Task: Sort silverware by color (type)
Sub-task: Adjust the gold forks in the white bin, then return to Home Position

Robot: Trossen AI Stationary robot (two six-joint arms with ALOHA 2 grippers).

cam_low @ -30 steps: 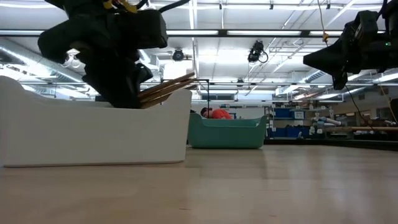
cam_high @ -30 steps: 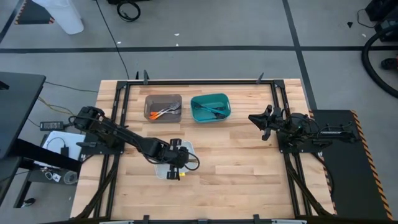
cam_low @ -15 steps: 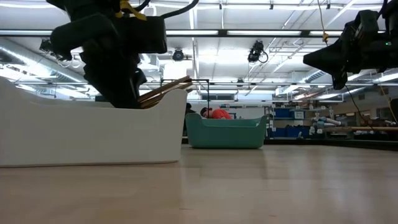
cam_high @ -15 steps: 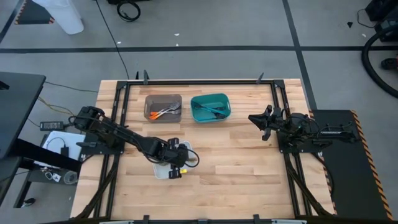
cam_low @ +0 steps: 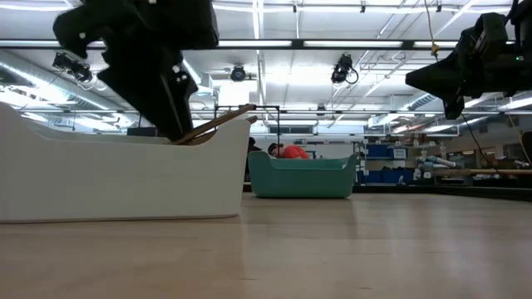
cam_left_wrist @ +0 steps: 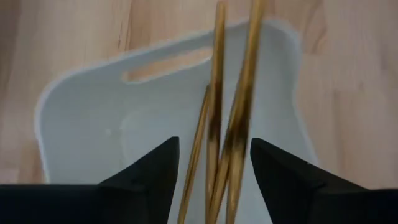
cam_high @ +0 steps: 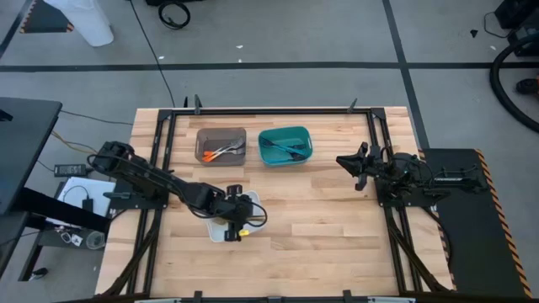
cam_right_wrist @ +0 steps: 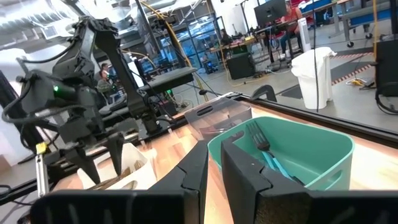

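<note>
Left gripper (cam_left_wrist: 214, 158) hangs just above the white tray (cam_left_wrist: 81, 124) with its 2 dark fingers (cam_left_wrist: 149, 168) spread wide and clear of everything. Between them lie the gold-handled pieces (cam_left_wrist: 227, 118), 4 slim stems as far as the left wrist view shows, bunched side by side; the low view shows at least one leaning up over the tray's wall. They look set down there because this tray is the place for the gold kind, and the wide jaws suggest a drop just made, not a grip about to close.

On the high view the tray sits at about 8 o'clock from the table's middle, well in from the front edge. At about 11 o'clock stands the grey bin (cam_high: 221, 145), holding the orange-handled pieces (cam_high: 217, 152); I count roughly 3, though they overlap. Just beside it, at 12 o'clock, the teal bin (cam_high: 284, 146) holds the teal pieces (cam_high: 286, 149), 2 or 3, hard to split from the bin's own colour; a fork shows clearly in the right wrist view.

Right gripper (cam_high: 344, 160) waits at 3 o'clock, fingers narrow with only a slim gap, holding nothing.

No silverware lies loose on the table, so each colour appears housed.
</note>
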